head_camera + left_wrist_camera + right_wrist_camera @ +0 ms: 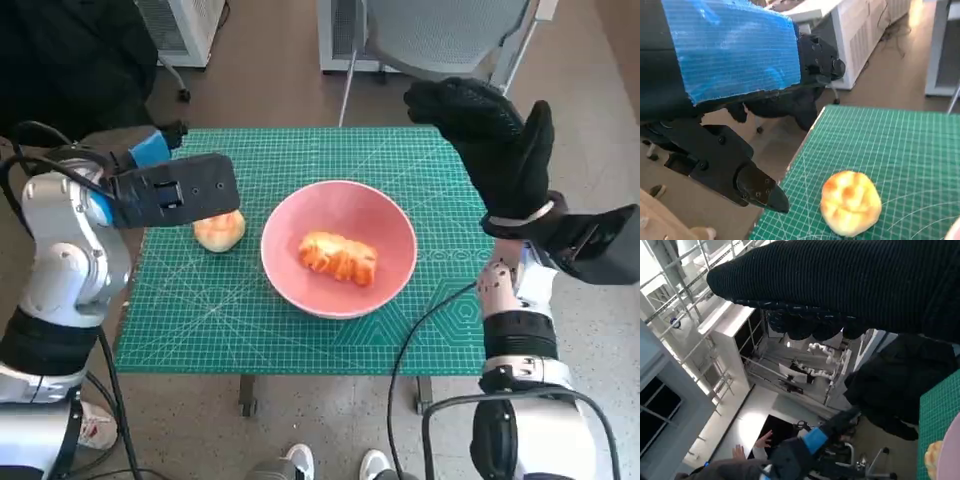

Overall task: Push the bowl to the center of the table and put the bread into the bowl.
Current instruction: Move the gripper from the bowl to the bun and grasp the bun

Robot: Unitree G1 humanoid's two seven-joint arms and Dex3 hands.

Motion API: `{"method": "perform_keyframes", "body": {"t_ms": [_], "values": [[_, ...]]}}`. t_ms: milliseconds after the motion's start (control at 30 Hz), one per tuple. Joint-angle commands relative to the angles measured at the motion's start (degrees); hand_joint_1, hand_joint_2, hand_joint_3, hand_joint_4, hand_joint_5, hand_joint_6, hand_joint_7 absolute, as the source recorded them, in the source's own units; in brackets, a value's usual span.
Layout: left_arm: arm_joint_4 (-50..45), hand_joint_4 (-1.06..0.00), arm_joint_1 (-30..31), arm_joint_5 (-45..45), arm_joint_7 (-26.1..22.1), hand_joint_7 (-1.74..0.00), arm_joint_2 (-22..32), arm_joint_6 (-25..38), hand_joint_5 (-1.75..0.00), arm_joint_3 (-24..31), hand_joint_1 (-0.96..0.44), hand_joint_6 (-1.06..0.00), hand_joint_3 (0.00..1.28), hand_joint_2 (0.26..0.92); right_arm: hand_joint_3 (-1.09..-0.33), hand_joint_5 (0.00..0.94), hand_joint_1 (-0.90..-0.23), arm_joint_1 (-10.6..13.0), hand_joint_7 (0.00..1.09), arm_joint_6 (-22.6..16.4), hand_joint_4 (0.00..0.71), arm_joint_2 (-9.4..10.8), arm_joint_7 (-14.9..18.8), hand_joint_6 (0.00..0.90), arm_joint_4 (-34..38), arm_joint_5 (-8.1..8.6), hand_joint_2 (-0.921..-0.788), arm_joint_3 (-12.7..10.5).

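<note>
In the head view you see the pink bowl [338,247] near the middle of the green mat [300,330], and inside it lies one piece of bread [338,257], long and orange-brown. A second, round bread [220,230] lies on the mat just beside the bowl, on the side of the left hand [175,192], and this hand hangs over it, so the hand's body covers part of the bread.

The left wrist view gives you what the head view cannot: the round bread [850,202] lies free on the mat [890,145], and the black fingers [757,187] are apart from it, above the mat's edge and not touching. The hand [730,100] holds nothing, and its fingers are spread. Of the bowl only a small pink piece [955,231] shows at the corner of this view.

The right hand [495,140] is raised beyond the far right corner of the mat, well apart from the bowl. You see no object in it, and the gloved fingers look loosely extended. In the right wrist view the glove [840,285] fills the top as a dark band, and the fingers hardly show. This view catches only a cut-off strip of mat [940,415], the bowl's rim [950,450] and a bit of round bread [932,457]. Farther off you see a person's hand [762,440], and the rest of the room is hard to make out
</note>
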Motion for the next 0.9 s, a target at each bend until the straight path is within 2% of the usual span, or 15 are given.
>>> {"method": "perform_keyframes", "body": {"t_ms": [33, 67, 133, 167, 267, 300, 367, 567, 700, 900], "values": [[2.61, -0.2, -0.15, -0.36, 1.37, 0.0, -0.7, -1.28, -1.06, -0.99, 0.01, -0.21, 0.06, 0.673, -0.842, 0.001, -0.717, 0.01, 0.0, 0.27, 0.276, -0.06, 0.76, 0.324, 0.77, 0.17, -0.921, -0.2], [2.98, -0.25, -0.25, -0.41, 1.46, 0.0, -0.84, -1.44, -1.31, -1.15, 0.01, -0.21, 0.06, 0.673, -0.842, 0.001, -0.718, 0.01, 0.0, 0.26, 0.276, -0.07, 0.79, 0.323, 0.78, 0.17, -0.921, -0.21], [4.2, -0.28, -0.6, -0.53, 1.77, 0.0, -1.27, -1.95, -1.52, -1.55, 0.01, -0.22, 0.05, 0.673, -0.842, 0.001, -0.718, 0.01, 0.0, 0.28, 0.276, -0.11, 0.85, 0.322, 0.77, 0.18, -0.921, -0.22], [5.18, -0.3, -0.99, -0.46, 1.89, 0.0, -1.66, -2.29, -1.6, -2.01, 0.0, -0.22, 0.05, 0.673, -0.842, 0.001, -0.718, -0.03, 0.0, 0.33, 0.276, -0.12, 0.86, 0.322, 0.83, 0.17, -0.921, -0.23], [7.6, -0.31, -2.07, -0.23, 2.12, 0.0, -2.67, -3.01, -1.7, -3.09, -0.04, -0.21, 0.05, 0.676, -0.843, 0.001, -0.718, -0.05, 0.0, 0.47, 0.276, -0.12, 0.87, 0.321, 0.82, 0.18, -0.921, -0.22], [8.98, -0.3, -2.66, -0.14, 2.32, 0.0, -3.19, -3.38, -1.71, -3.61, -0.05, -0.21, 0.05, 0.677, -0.843, 0.001, -0.718, -0.04, 0.0, 0.47, 0.276, -0.08, 0.86, 0.321, 0.76, 0.15, -0.921, -0.18], [11.17, -0.24, -3.59, -0.05, 2.63, 0.0, -3.99, -3.94, -1.7, -4.42, -0.1, -0.2, 0.04, 0.682, -0.844, 0.0, -0.713, -0.02, 0.0, 0.48, 0.275, -0.05, 0.87, 0.32, 0.64, 0.11, -0.921, -0.14], [16.15, -0.2, -5.67, -0.28, 3.04, 0.0, -6.15, -5.2, -1.49, -6.3, -0.17, -0.19, 0.03, 0.693, -0.844, 0.001, -0.709, -0.02, 0.0, 0.55, 0.276, -0.27, 1.2, 0.321, 0.49, 0.21, -0.921, -0.2], [20.69, -0.16, -7.2, -0.65, 4.01, 0.0, -7.81, -6.24, -1.66, -7.3, -0.19, -0.18, 0.02, 0.698, -0.844, 0.001, -0.709, -0.01, 0.0, 0.65, 0.277, -0.5, 1.26, 0.321, 0.38, 0.22, -0.921, -0.26], [27.46, -0.29, -9.3, -1.38, 5.7, 0.0, -10.34, -7.48, -1.74, -8.46, -0.18, -0.18, 0.01, 0.695, -0.843, 0.0, -0.722, 0.2, 0.0, 0.68, 0.276, -0.7, 1.27, 0.321, 0.01, 0.22, -0.921, -0.28]]}}
